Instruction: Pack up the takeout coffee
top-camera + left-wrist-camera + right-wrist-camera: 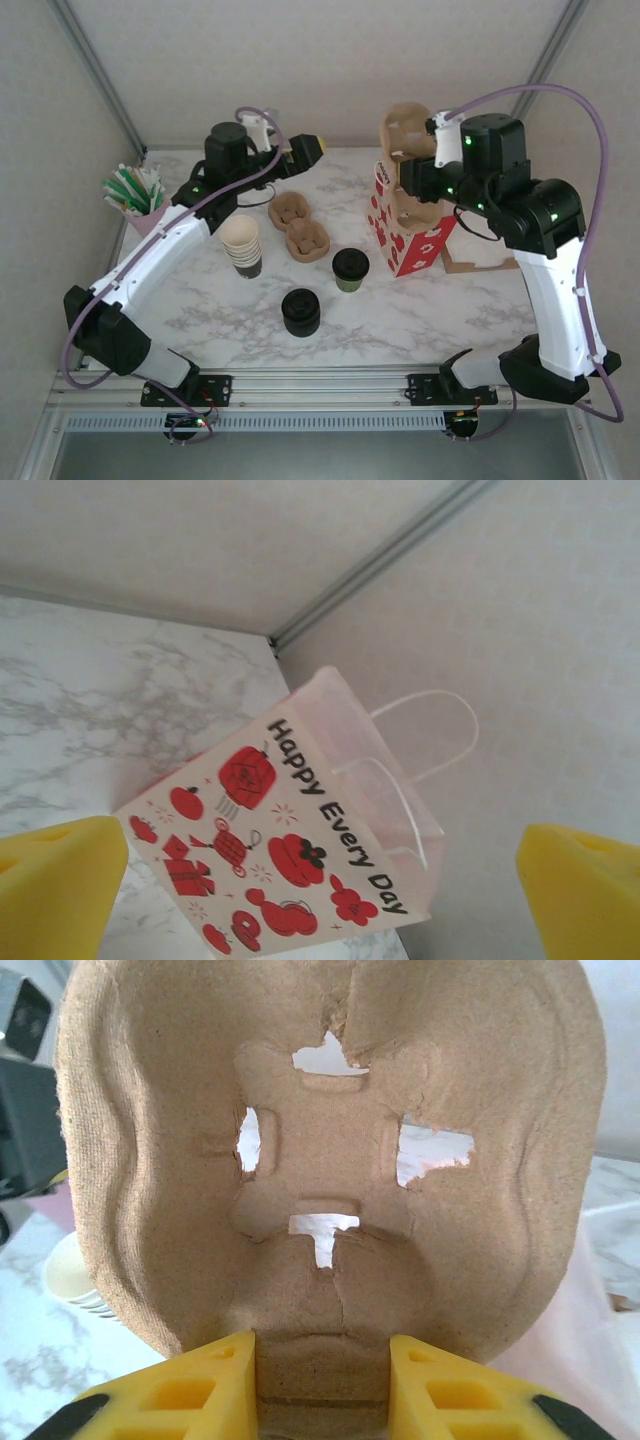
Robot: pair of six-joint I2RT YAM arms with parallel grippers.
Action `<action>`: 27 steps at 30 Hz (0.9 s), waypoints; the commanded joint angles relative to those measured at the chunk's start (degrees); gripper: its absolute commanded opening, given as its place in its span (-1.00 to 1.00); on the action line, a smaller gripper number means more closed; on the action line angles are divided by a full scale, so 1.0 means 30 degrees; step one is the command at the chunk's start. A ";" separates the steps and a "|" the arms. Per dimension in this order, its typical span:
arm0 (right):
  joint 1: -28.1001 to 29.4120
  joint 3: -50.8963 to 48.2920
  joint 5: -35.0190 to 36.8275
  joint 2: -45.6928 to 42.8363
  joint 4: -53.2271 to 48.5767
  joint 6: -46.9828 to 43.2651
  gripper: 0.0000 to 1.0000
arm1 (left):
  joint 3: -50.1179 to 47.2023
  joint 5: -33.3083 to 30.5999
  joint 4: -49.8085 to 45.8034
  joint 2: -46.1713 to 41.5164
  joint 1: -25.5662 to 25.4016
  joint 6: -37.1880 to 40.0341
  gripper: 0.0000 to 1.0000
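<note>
Marble table (420, 310) bears upright takeout coffee (350, 268).

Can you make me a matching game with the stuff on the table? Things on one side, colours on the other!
Things:
1 takeout coffee
2 paper bag
3 straws
4 raised cup carrier

Matches:
A brown, pinched by the right gripper
B white with red pictures
C green and white
D greenish with a black lid

Pairs: 1-D, 2-B, 3-C, 4-A

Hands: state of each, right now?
Left hand: open, holding nothing.
Right hand: closed on the brown moulded-pulp cup carrier.
</note>
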 commanded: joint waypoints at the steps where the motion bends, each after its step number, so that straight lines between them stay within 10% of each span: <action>1: -0.0819 -0.0331 0.1240 -0.0192 -0.0271 -0.0550 -0.33 | 0.1020 -0.0070 -0.0098 0.0745 -0.1100 0.0311 0.99; 13: -0.3586 -0.0636 0.2445 0.1632 -0.0948 -0.1162 -0.36 | 0.2734 0.0761 0.0358 0.3273 -0.3504 -0.0223 0.81; 27: -0.4299 0.0807 0.1987 0.5703 0.0059 -0.2886 -0.37 | 0.3698 0.1843 0.0184 0.4821 -0.4014 -0.0078 -0.23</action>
